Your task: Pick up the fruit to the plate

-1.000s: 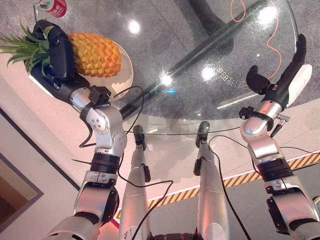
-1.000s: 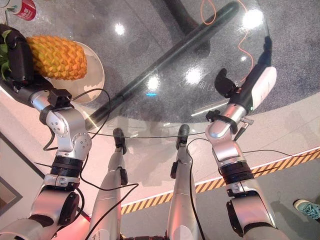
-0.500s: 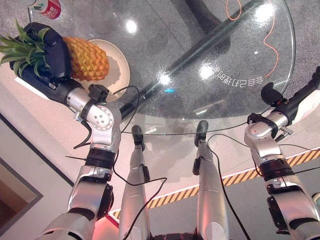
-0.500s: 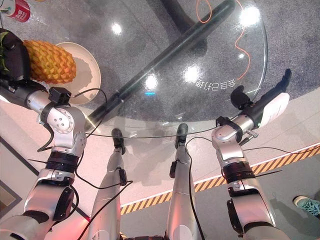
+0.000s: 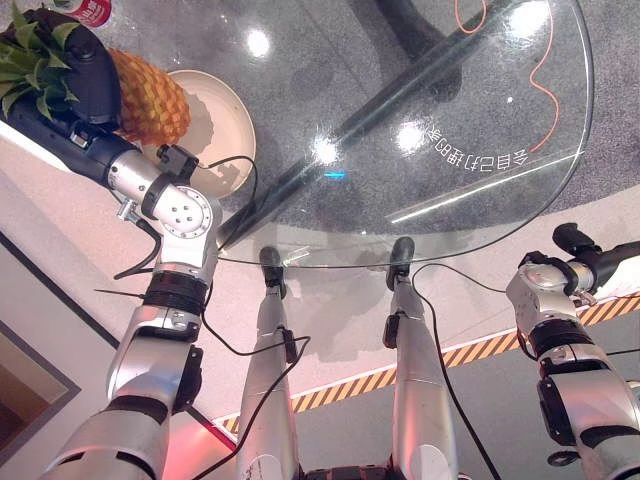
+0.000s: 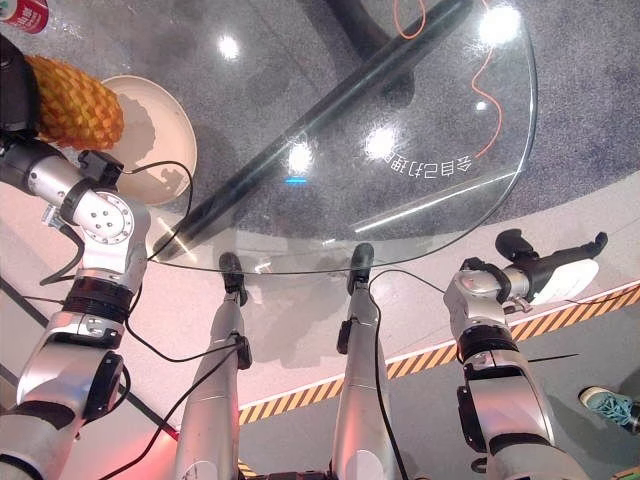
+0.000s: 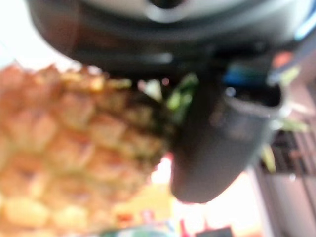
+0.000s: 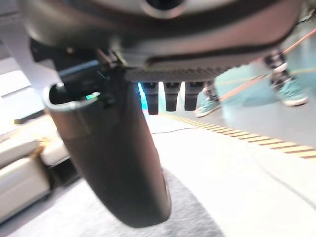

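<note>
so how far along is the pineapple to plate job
Done: the left hand is shut on the pineapple near its leafy crown. In hand: the fruit hangs at the plate's edge, not resting in it. Left: set it down and let go. The right hand is off the glass table, open.

I'm bringing the pineapple (image 5: 148,98) to the plate (image 5: 222,125) in my left hand (image 5: 82,72); my right hand (image 6: 560,275) has dropped off the glass table (image 5: 480,150).

Pineapple (image 5: 150,95) crown partly hidden behind the left hand (image 5: 85,75); red can (image 5: 85,10) at the table's (image 5: 480,120) far-left edge cut off.
</note>
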{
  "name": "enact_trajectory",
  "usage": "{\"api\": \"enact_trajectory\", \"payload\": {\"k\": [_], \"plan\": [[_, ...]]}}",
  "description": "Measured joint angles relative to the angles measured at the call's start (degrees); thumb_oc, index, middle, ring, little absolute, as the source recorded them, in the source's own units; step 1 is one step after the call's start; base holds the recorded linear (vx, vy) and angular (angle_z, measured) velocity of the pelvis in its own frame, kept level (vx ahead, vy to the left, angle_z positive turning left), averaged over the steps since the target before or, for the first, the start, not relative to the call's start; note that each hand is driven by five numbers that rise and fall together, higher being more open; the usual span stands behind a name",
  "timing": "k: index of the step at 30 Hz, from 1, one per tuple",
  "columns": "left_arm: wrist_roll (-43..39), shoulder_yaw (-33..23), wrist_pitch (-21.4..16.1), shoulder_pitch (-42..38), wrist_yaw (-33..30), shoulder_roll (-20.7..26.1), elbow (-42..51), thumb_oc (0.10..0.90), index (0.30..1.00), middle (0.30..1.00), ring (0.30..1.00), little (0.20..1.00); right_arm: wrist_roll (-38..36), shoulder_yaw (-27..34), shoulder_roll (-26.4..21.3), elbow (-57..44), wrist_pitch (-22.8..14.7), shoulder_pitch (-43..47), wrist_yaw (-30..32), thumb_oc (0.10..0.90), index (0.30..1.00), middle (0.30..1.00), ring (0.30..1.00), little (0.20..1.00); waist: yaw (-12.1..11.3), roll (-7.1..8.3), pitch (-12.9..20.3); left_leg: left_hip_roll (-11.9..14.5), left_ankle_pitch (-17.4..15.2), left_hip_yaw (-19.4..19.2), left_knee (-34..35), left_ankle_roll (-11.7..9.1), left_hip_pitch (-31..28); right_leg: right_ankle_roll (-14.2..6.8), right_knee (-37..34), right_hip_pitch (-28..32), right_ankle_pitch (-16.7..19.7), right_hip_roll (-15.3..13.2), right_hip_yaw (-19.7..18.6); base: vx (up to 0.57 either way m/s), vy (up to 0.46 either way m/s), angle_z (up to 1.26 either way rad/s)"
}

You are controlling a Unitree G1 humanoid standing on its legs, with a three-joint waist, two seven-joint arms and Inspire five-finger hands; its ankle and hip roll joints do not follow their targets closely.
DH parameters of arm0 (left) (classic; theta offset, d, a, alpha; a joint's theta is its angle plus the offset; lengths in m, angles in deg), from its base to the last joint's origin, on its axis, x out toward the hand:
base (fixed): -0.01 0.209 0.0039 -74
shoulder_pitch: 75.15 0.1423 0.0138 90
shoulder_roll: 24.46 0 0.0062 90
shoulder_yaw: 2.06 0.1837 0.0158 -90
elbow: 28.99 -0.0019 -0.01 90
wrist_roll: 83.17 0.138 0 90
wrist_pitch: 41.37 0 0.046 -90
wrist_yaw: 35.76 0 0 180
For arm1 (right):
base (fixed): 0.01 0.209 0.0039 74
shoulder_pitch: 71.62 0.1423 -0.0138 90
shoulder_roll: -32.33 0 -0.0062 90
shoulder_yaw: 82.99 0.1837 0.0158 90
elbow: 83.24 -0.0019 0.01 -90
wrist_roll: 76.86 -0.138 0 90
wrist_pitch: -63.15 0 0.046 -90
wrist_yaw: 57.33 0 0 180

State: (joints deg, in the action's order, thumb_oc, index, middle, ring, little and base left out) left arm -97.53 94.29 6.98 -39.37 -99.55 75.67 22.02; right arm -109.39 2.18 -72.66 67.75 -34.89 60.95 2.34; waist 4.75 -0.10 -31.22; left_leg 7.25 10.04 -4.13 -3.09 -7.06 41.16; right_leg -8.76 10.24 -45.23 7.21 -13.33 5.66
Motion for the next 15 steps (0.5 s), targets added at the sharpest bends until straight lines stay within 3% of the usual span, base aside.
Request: {"api": "enact_trajectory", "payload": {"k": [6,15], "plan": [[-0.02,2.19,0.31,-0.53,2.4,0.83,-2.02,0.1,0.3,0.3,0.3,0.2,-4.17,-0.15,0.0,6.35,2.67,-0.06,-10.44,0.8,0.9,0.9,0.9,0.9,-0.12,0.01,0.0,0.19,0.03,0.1,0.0,-0.05,0.05,0.04,-0.01,0.02,0.02,0.21,0.11,0.0,-0.013,0.0],[-0.02,4.48,2.47,-1.34,4.57,1.55,-3.18,0.1,0.3,0.3,0.3,0.2,-5.34,-1.11,0.13,8.32,4.64,-0.31,-17.97,0.8,0.9,0.9,0.9,0.9,0.02,0.17,0.05,0.32,0.13,0.28,0.0,-0.19,0.04,0.14,0.0,0.15,0.09,0.36,0.22,0.0,0.0,0.0]]}}
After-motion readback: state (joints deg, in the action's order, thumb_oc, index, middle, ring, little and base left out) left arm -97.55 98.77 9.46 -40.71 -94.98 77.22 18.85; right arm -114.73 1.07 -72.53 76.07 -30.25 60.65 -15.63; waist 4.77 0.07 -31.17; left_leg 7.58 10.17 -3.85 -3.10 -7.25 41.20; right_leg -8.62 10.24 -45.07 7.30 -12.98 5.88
